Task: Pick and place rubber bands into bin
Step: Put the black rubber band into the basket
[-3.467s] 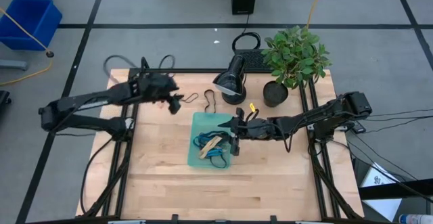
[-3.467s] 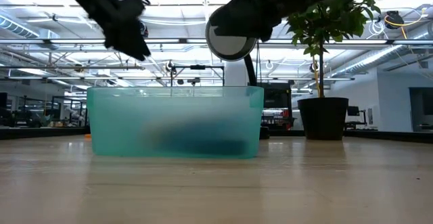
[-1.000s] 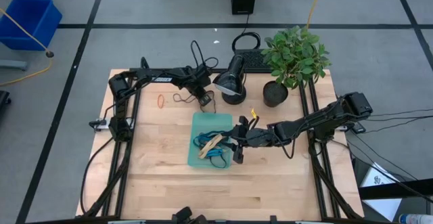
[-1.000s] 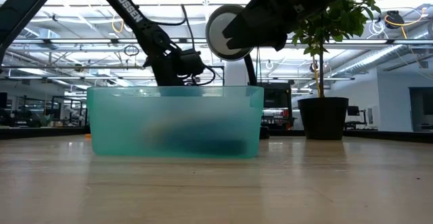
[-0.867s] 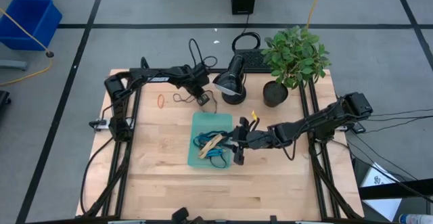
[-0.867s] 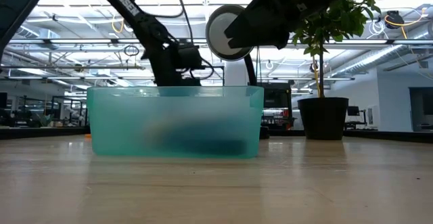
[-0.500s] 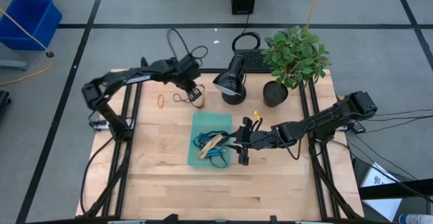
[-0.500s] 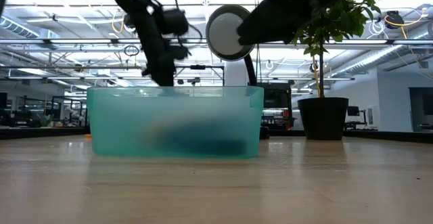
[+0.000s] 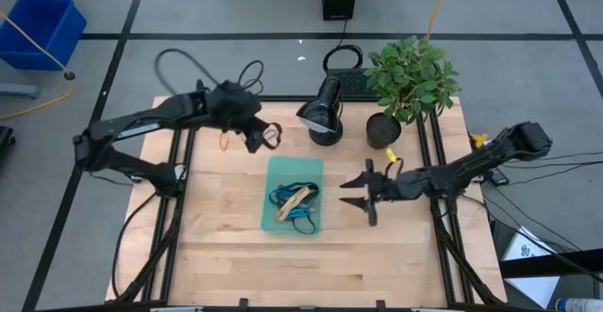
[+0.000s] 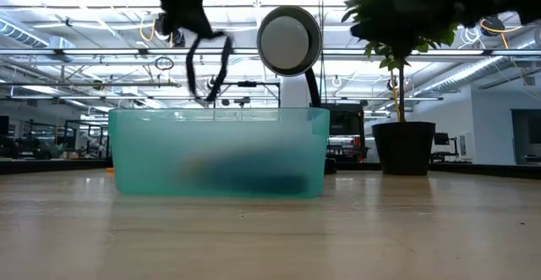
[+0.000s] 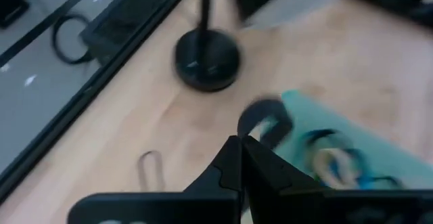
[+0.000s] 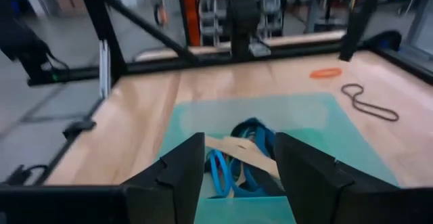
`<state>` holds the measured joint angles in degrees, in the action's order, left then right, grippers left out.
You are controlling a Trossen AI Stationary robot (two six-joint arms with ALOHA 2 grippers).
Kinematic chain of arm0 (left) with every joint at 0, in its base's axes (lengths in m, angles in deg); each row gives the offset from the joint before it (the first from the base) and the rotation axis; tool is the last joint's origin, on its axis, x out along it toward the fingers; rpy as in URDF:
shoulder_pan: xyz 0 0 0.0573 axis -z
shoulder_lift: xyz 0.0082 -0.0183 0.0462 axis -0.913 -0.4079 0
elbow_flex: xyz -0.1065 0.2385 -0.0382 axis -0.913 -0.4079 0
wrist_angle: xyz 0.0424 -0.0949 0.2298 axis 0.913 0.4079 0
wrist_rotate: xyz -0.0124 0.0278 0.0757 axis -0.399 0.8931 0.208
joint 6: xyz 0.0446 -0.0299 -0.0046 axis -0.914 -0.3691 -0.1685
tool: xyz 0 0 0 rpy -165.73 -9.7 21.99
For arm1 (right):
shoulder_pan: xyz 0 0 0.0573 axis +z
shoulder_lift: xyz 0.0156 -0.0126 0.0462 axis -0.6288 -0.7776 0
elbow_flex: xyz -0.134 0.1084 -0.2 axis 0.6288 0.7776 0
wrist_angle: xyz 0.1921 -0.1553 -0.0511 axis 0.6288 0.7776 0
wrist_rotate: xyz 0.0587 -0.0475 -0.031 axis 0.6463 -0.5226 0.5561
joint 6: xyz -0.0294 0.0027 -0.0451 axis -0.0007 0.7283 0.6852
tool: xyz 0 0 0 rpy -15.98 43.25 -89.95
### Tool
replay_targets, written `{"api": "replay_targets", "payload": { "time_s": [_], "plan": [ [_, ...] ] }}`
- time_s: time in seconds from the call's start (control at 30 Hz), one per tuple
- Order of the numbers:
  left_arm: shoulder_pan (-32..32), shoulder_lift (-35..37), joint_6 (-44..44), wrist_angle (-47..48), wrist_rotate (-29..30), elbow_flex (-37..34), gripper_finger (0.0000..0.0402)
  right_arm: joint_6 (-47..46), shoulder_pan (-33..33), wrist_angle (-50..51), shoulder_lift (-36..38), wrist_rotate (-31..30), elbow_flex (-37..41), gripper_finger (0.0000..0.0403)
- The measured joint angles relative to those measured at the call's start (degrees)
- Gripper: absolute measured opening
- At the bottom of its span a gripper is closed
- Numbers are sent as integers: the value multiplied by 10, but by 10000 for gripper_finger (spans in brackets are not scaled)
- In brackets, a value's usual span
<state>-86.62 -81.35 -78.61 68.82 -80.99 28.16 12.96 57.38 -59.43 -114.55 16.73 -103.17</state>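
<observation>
The teal bin [image 9: 294,172] sits mid-table holding blue and tan rubber bands [image 12: 238,149]. My left gripper [image 9: 260,135] hovers above the table just beyond the bin's far left corner, shut on a black rubber band [image 10: 208,68]. An orange band [image 9: 223,140] and another black band [image 12: 369,102] lie flat on the wood beyond the bin. My right gripper [image 9: 363,195] stands open to the right of the bin, facing it, with nothing between its fingers [image 12: 177,176]. My left gripper pinches the black band's upper end [image 11: 252,130] between its two shut fingertips. The fingers slant down from the table's left. The band hangs slack as a loop below them [image 10: 211,90], lifted clear of the table, well above the height of the bin's rim.
A round black lamp on a stand [image 9: 322,114] and a potted plant [image 9: 407,78] stand at the far edge, right of my left gripper. Bare wood lies near and left of the bin. A blue tub [image 9: 40,29] is on the floor.
My left gripper has gone up and toward the table's left edge, away from the lamp, lifting the black band off the wood so that it hangs free. My right gripper has drawn back from over the bin toward the table's right edge, staying open.
</observation>
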Motion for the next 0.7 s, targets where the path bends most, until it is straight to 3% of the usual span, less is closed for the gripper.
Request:
{"api": "replay_targets", "payload": {
  "time_s": [0.3,0.5,0.7],
  "plan": [
    [150,31,65,-75,-1,0,5,-5,-4,-109,50,-2,100,176],
    [238,-12,106,-99,28,1,8,-13,-4,-110,49,-1,106,172],
    [277,-90,145,-101,45,1,10,-14,-4,-110,49,-1,106,175]
  ]
}}
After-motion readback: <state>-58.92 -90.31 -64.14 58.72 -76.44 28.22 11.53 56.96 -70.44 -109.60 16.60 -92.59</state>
